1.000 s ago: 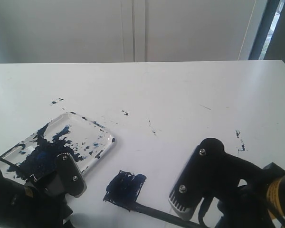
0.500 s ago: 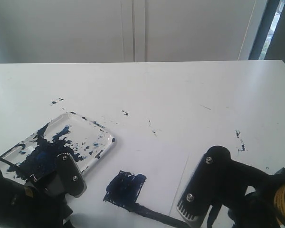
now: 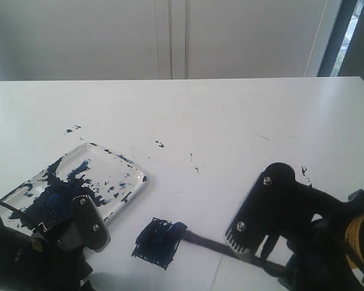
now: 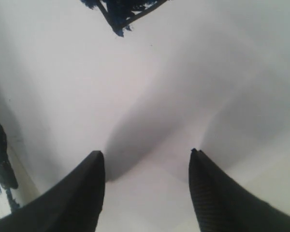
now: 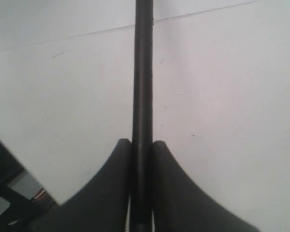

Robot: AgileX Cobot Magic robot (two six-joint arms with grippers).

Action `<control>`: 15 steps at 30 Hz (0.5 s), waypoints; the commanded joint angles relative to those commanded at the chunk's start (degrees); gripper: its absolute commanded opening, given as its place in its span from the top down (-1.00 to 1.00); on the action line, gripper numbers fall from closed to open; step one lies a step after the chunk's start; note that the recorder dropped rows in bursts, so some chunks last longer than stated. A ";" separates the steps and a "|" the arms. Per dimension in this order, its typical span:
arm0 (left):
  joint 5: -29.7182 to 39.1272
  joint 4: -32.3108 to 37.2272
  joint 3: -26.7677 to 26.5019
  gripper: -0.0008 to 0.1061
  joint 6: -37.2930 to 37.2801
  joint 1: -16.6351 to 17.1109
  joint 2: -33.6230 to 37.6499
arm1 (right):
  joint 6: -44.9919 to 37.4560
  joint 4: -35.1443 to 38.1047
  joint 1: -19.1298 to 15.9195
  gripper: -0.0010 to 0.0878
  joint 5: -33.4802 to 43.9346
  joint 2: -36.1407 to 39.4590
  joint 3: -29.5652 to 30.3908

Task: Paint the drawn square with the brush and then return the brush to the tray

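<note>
Black brush (image 3: 203, 241) tip shifted to drawn square (image 3: 159, 242) edge; right pincer (image 5: 141, 143) clamps brush; left pincer (image 4: 145, 152) wide.

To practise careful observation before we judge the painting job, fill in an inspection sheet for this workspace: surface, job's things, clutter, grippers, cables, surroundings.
Surface: white table, a paper sheet under the work area.
Job's things: drawn square smeared dark blue; brush tip at its edge; tray blotched with blue paint.
Clutter: scattered paint specks.
Grippers: right gripper shut on the brush; left gripper open, empty.
Cables: one dark cable by the left arm.
Surroundings: pale wall panels, dark window frame.
</note>
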 joint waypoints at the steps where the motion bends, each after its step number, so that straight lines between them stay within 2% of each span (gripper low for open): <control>1: 0.00 0.00 0.00 -0.10 0.00 0.00 0.00 | 0.00 0.22 0.00 0.98 -0.72 0.00 0.00; 8: 0.00 0.00 0.00 -0.10 0.00 0.00 0.00 | 0.00 2.41 0.00 0.98 -6.08 0.25 0.00; 15: 0.15 0.00 0.00 -0.10 0.00 0.00 0.00 | 0.00 2.41 0.00 0.98 -6.11 4.60 0.00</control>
